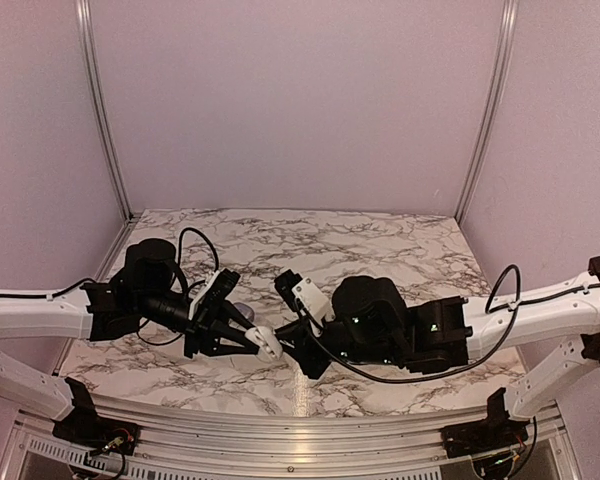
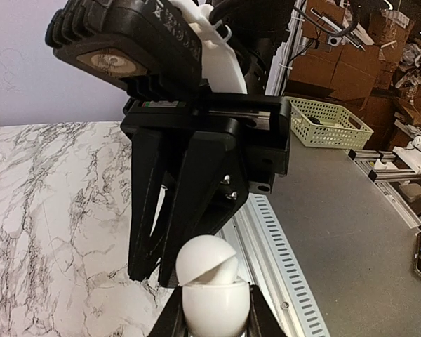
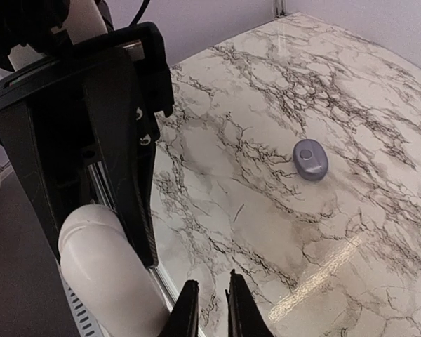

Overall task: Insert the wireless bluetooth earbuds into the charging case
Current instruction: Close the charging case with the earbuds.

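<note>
Left gripper (image 2: 210, 323) had the charging case (image 2: 212, 281) clamped, up near the table's (image 3: 266, 225) front edge, presumably steadying it for the right gripper (image 3: 212, 309). That one held nothing.

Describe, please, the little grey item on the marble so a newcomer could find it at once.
On the marble table, look just beyond the left gripper. There lies a small grey case, a smooth oval with a round dimple on top. Unlike the white charging case clamped in that gripper, it is grey and lies alone on the stone.
</note>
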### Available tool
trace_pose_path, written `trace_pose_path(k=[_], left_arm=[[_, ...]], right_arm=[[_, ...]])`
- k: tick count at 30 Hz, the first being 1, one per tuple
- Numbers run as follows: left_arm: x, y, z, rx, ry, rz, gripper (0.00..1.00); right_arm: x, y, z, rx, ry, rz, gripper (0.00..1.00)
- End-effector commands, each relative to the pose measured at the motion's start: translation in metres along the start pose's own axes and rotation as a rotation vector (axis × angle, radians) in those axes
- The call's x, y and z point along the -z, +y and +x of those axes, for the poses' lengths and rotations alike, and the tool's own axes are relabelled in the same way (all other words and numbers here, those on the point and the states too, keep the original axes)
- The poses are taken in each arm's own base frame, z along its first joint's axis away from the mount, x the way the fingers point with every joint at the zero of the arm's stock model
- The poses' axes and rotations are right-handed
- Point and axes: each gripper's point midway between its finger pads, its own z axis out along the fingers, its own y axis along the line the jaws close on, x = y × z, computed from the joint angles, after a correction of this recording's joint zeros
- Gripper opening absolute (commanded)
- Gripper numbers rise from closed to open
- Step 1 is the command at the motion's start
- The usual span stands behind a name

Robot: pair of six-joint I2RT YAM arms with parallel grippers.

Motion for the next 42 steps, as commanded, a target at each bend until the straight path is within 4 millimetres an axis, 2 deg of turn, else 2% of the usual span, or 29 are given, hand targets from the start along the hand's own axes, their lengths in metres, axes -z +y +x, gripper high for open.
trace_pose_path(k=[1, 6, 9, 13, 17, 21, 27, 30, 32, 34, 39, 42], left_arm=[[-0.003, 0.017, -0.013, -0.015, -0.015, -0.057, 0.0], [-0.006, 0.028, -0.01, 0.007, -0.003, -0.094, 0.0], [-0.007, 0.051, -0.001, 0.034, 0.029, -0.202, 0.0], [-0.018, 0.066, 0.009, 0.084, 0.062, -0.198, 0.0], [-0.027, 0.094, 0.027, 0.138, 0.118, -0.271, 0.0], [-0.037, 0.108, 0.034, 0.185, 0.138, -0.271, 0.0], [-0.047, 0.129, 0.046, 0.25, 0.162, -0.309, 0.0], [-0.048, 0.144, 0.055, 0.269, 0.18, -0.366, 0.0], [-0.052, 0.146, 0.057, 0.275, 0.185, -0.36, 0.0], [-0.053, 0.149, 0.06, 0.278, 0.191, -0.364, 0.0], [-0.051, 0.158, 0.071, 0.267, 0.227, -0.394, 0.0], [-0.05, 0.164, 0.08, 0.278, 0.256, -0.399, 0.0]], right_arm=[[0.012, 0.044, -0.034, -0.003, -0.09, -0.172, 0.11], [-0.004, 0.045, -0.021, 0.0, -0.059, -0.136, 0.1], [-0.016, 0.036, -0.015, -0.002, -0.046, -0.063, 0.1], [-0.034, 0.027, -0.006, 0.0, -0.023, 0.01, 0.09], [-0.039, 0.022, -0.009, 0.004, -0.038, 0.077, 0.09], [-0.047, 0.021, -0.009, -0.013, -0.042, 0.097, 0.08], [-0.089, 0.026, 0.016, -0.026, 0.028, 0.101, 0.06], [-0.1, 0.029, 0.019, -0.036, 0.026, 0.09, 0.05], [-0.1, 0.028, 0.018, -0.037, 0.016, 0.081, 0.05], [-0.096, 0.018, 0.015, -0.035, 0.001, 0.12, 0.06], [-0.074, -0.029, 0.019, -0.06, -0.014, 0.266, 0.07], [-0.058, -0.046, 0.022, -0.074, -0.02, 0.315, 0.07]])
